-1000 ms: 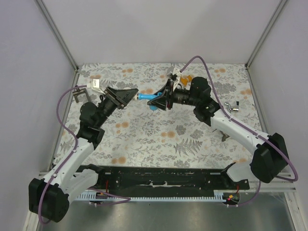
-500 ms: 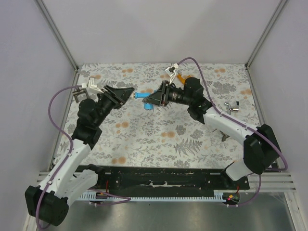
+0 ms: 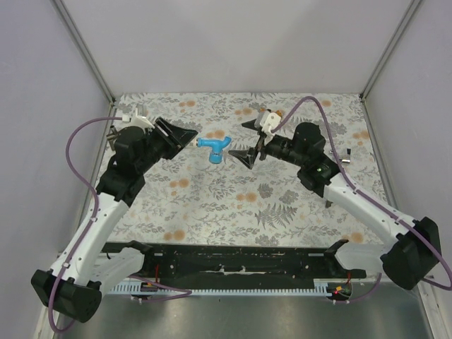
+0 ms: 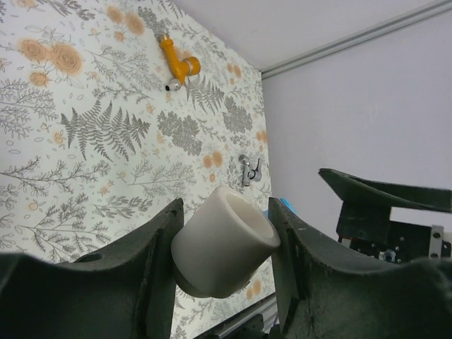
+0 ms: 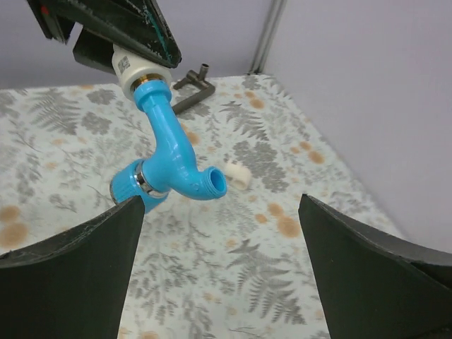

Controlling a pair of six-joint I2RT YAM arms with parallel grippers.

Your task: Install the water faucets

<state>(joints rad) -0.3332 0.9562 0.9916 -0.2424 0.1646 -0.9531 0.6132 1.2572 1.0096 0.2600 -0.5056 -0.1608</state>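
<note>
Floral table [image 3: 212, 205], right gripper [image 3: 247, 141] stood wide open and empty, left gripper [image 3: 185, 135] clamped a white fitting [image 4: 224, 240], blue faucet [image 5: 166, 152] seated in it, held aloft at right gripper's 9 o'clock, orange faucet [image 4: 178, 65] lay toward table's 1 o'clock.

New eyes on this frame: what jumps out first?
The bright blue faucet, mid-scene, sticks out of a white fitting pinched in the left hand. The right hand faces it with jaws wide open, holding nothing. The orange faucet lies on the floral table toward the back.
</note>
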